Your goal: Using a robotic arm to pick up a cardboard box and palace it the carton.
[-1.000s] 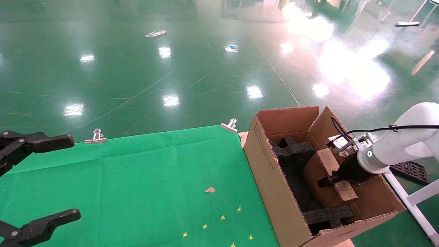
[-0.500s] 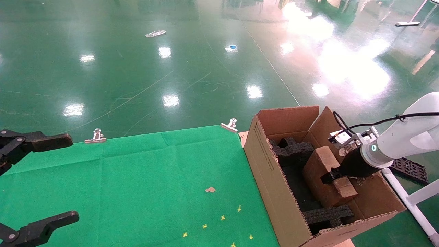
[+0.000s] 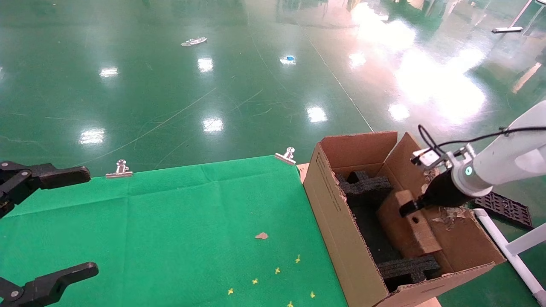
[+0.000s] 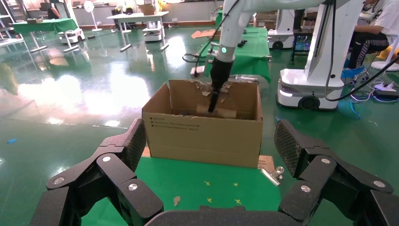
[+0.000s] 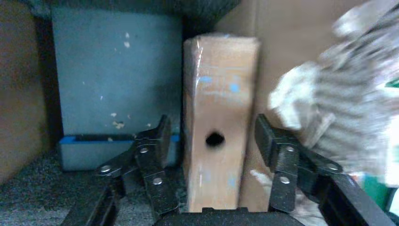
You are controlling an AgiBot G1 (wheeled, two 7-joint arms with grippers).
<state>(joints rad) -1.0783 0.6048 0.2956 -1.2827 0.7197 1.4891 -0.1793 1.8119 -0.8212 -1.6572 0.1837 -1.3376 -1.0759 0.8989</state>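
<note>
Right wrist view: worn cardboard box (image 5: 219, 127) bears a hole

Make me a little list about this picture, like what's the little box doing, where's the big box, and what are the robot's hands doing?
small box: the cardboard box stands inside the carton, leaning between black foam inserts
big box: the carton sits open beside the green cloth
right gripper: open, fingers either side of the small box, not touching it
left gripper: open, idle over the green cloth
cloth clips: two metal clips on the far edge
</note>
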